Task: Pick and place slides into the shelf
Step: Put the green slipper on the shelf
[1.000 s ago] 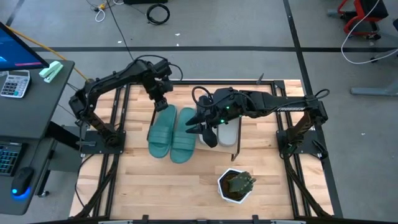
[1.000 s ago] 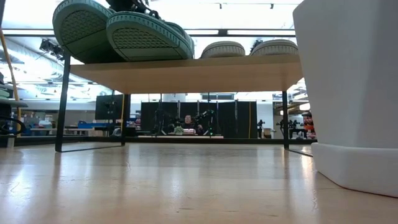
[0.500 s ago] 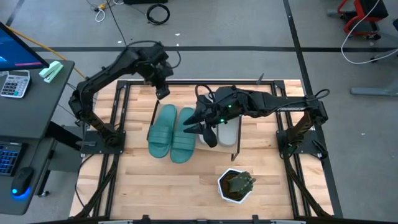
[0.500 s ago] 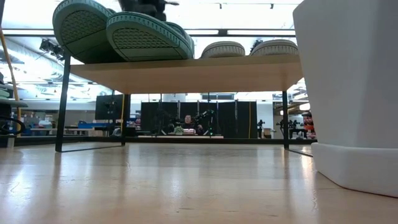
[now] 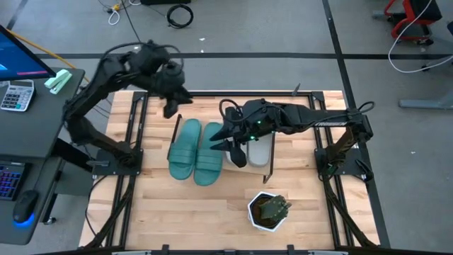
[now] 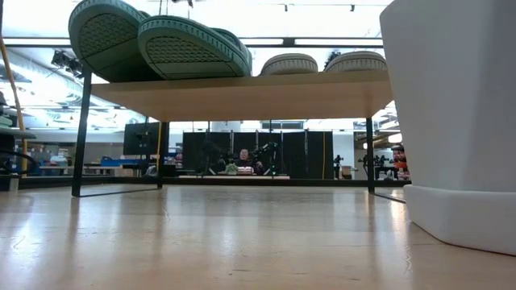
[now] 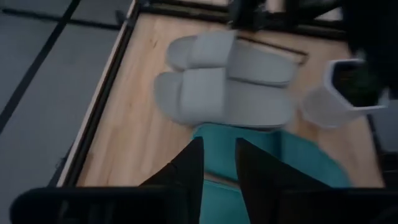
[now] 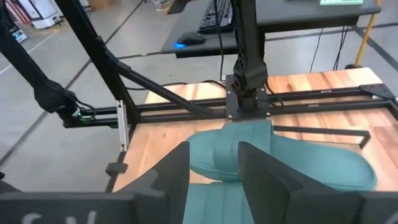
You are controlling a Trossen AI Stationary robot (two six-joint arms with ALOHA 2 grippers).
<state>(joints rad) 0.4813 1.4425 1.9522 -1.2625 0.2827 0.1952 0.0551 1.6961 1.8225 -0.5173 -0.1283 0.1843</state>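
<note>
Now all four slides sit side by side on the shelf [image 5: 270, 167]: two teal [image 5: 195, 151], two grey [image 7: 227, 81]. Left gripper [image 5: 172, 105] hovers off its corner, fingers slightly apart, empty. Right gripper [image 5: 221, 140] over the slides, fingers apart, empty.

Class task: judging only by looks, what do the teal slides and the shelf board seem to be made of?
Teal slides: probably soft moulded rubber or foam, matte, with a ribbed tread on the soles. Shelf: a flat board with a pale wood look and smooth finish, on thin black legs, probably metal.

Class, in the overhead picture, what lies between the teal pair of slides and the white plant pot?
In the high view, only bare wooden tabletop separates the teal slides from the white plant pot; nothing else sits there.
</note>
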